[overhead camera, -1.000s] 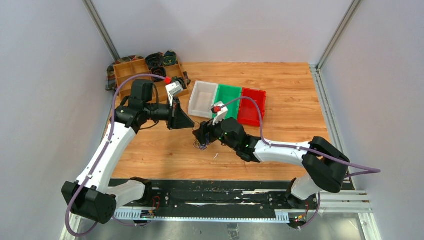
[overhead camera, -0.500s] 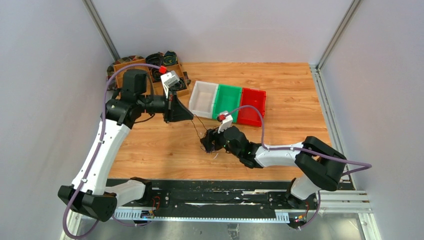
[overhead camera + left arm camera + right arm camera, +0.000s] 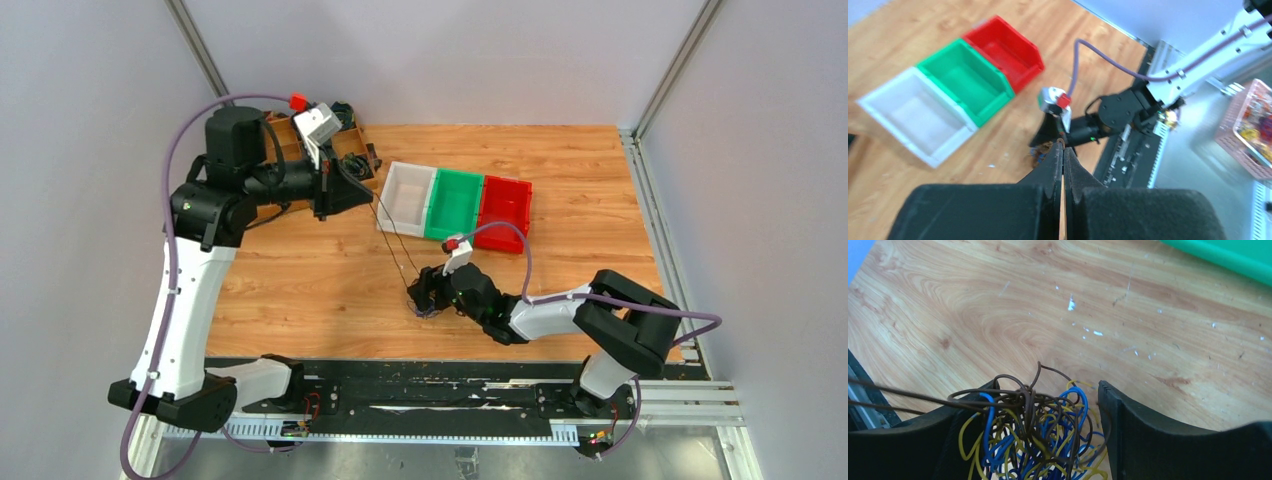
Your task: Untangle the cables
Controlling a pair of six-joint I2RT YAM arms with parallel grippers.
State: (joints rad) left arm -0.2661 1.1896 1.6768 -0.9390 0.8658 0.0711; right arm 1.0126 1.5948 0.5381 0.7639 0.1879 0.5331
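The cable tangle (image 3: 1033, 435), thin blue, yellow and dark brown wires, sits between my right gripper's (image 3: 1049, 385) fingers, which are closed on it just above the wood. In the top view that gripper (image 3: 415, 298) is at the table's near middle. My left gripper (image 3: 366, 197) is raised near the white bin, shut on two dark strands (image 3: 395, 245) that run taut down to the tangle. In the left wrist view its jaws (image 3: 1063, 145) are pressed together with a small brown wire loop at the tip, and the tangle (image 3: 1040, 152) lies beyond. The strands leave the right wrist view at the left (image 3: 898, 392).
Three open bins stand in a row at mid-table: white (image 3: 392, 200), green (image 3: 438, 205), red (image 3: 525, 212). A wooden divided tray (image 3: 358, 142) with dark coiled bundles sits at the back left, partly behind the left arm. The table's near edge is close to the right gripper.
My left gripper has risen, drawing the dark strands out longer. My right gripper has slid with the tangle toward the near edge.
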